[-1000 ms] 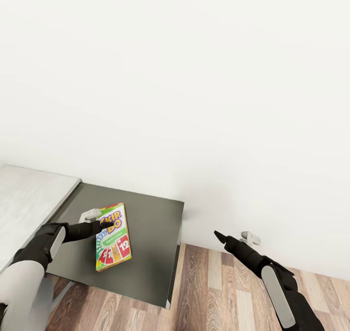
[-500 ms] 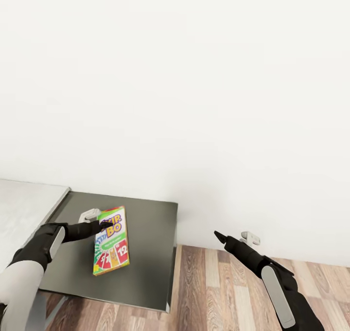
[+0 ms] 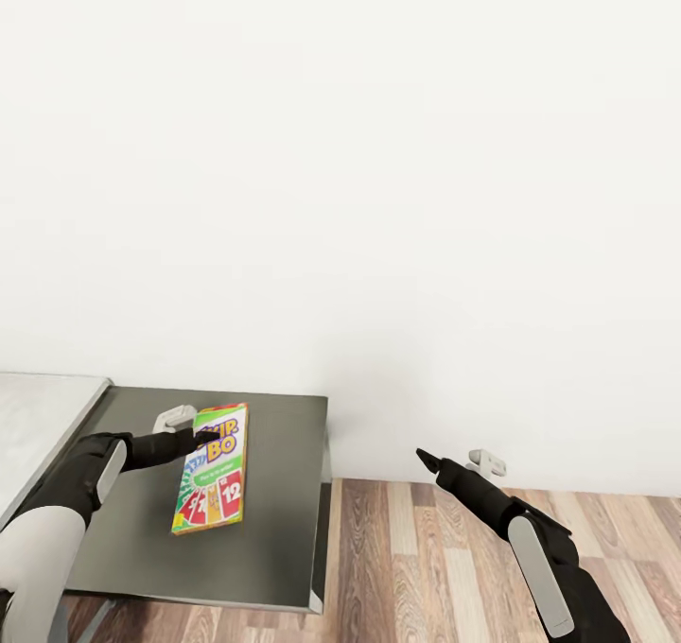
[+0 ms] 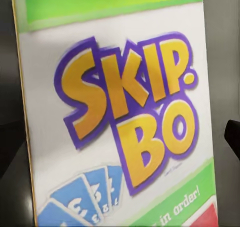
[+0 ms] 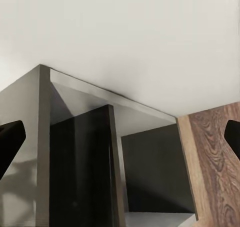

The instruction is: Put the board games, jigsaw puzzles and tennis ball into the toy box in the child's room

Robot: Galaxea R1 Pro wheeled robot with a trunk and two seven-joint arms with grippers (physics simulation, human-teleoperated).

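Skip-Bo box on the dark tabletop, by a white wall

We see the Skip-Bo box [image 3: 212, 469] flat on the dark grey tabletop [image 3: 274, 539], wood floor [image 3: 426, 567] beside it. Our left hand [image 3: 203, 441] hovers at the box's far end; we cannot tell its spread. Our right hand [image 3: 421, 456], fingers apart, hangs over the floor

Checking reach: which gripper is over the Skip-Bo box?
The left gripper, its tips over the Skip-Bo box on the dark table section; the right gripper hangs above floor.
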